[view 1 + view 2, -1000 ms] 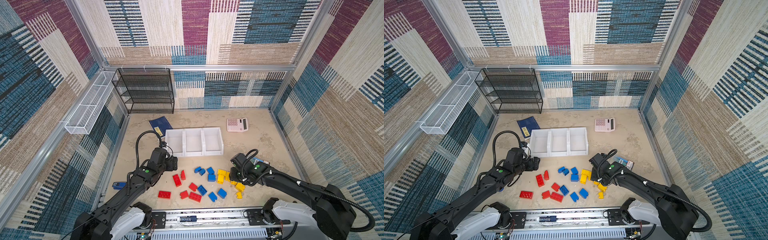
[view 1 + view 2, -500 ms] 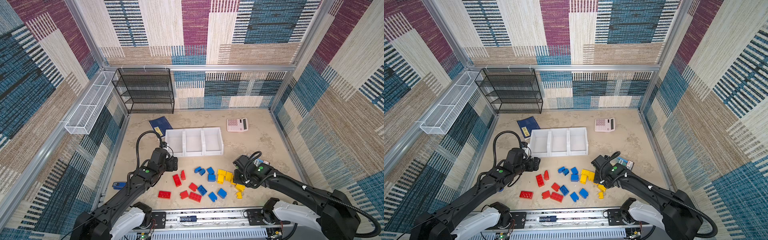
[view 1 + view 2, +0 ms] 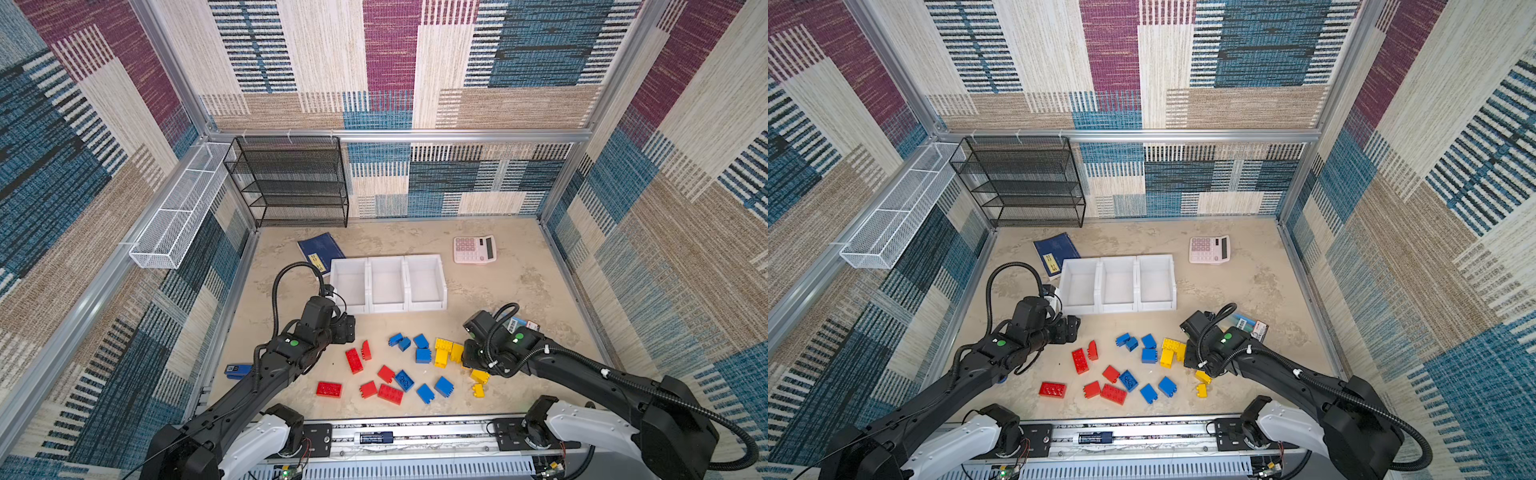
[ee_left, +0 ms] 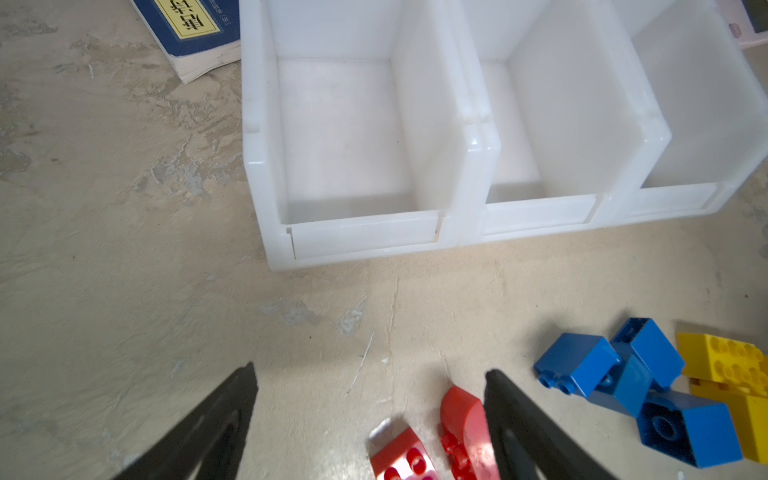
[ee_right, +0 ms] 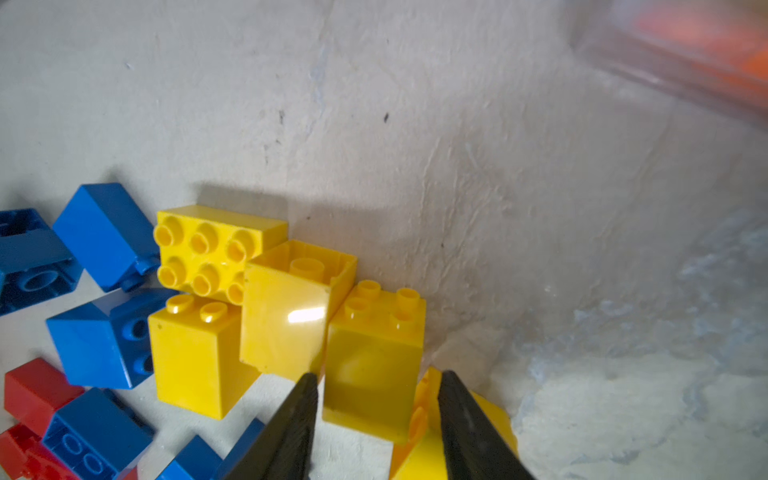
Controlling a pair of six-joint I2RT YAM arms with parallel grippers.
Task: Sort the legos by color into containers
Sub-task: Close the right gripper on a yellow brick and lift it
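Legos [image 3: 423, 356] scattered on the table [image 3: 498, 299], lower centre in both top views, just below the containers [image 3: 388, 308]. Your right gripper [image 5: 376, 379] straddles a yellow lego [image 5: 374, 353] at the pile's right edge, jaws apart, slim gaps either side. Left gripper [image 4: 370, 374] spread wide over table, beside red legos [image 4: 463, 419].

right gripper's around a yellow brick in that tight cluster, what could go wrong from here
1. The right gripper straddles a square yellow brick that seems to touch a tilted yellow brick. Closing may pinch or drag that neighbour too.
2. A third yellow brick lies partly under one finger, so it could block that finger or skew the grip, and the held brick might slip on the lift.
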